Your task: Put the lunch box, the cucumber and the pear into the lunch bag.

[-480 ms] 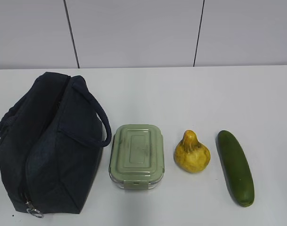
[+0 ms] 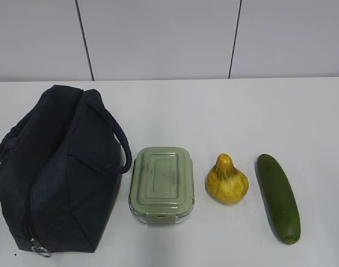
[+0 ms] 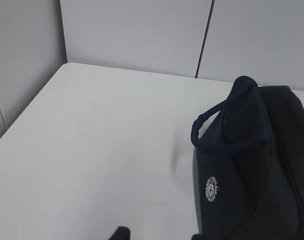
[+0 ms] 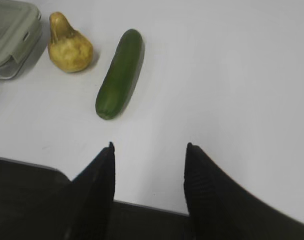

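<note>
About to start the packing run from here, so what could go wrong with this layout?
1. The lunch bag looks unzipped, its ring pull at the near end; nothing fits until it is opened wider.
2. The pear lies on a rounded side and the cucumber is smooth, so either may roll or slip when pinched.
3. The lunch box lies right beside the bag's handle, which could snag a tool.
</note>
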`<state>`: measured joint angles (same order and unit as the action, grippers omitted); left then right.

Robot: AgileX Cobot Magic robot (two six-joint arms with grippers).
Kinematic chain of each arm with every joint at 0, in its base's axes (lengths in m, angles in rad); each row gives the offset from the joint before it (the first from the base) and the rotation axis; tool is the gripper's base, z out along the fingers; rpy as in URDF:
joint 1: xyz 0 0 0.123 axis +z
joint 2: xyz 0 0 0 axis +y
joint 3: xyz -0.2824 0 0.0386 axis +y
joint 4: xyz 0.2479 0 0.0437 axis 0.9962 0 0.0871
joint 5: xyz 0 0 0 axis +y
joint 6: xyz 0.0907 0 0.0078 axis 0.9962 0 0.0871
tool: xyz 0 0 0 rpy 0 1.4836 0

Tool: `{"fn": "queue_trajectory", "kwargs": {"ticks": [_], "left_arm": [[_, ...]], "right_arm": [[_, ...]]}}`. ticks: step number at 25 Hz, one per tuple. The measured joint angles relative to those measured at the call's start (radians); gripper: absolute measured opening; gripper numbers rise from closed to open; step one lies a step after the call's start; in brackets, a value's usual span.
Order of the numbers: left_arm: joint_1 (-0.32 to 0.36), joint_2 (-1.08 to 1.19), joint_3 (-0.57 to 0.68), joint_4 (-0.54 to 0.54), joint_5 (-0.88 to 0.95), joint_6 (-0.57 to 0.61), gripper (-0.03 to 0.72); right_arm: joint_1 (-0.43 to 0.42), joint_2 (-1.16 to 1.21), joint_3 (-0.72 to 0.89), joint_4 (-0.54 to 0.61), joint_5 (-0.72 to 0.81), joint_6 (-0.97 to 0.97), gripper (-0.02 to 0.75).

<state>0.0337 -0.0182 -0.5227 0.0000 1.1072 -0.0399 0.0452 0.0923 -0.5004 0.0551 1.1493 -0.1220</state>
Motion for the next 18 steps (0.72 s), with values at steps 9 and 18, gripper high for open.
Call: {"fn": "queue_trajectory", "kwargs": {"ticks": [9,18], "left_arm": [[0.000,0.000,0.000,0.000,0.000,0.000,0.238],[0.000,0.000,0.000,0.000,0.000,0.000,0.238]], "right_arm": [[0.000,0.339,-0.073,0.078,-0.086,0.000,0.468],[0.000,0.762,-0.265,0.116,-0.142,0.000,0.486]]}}
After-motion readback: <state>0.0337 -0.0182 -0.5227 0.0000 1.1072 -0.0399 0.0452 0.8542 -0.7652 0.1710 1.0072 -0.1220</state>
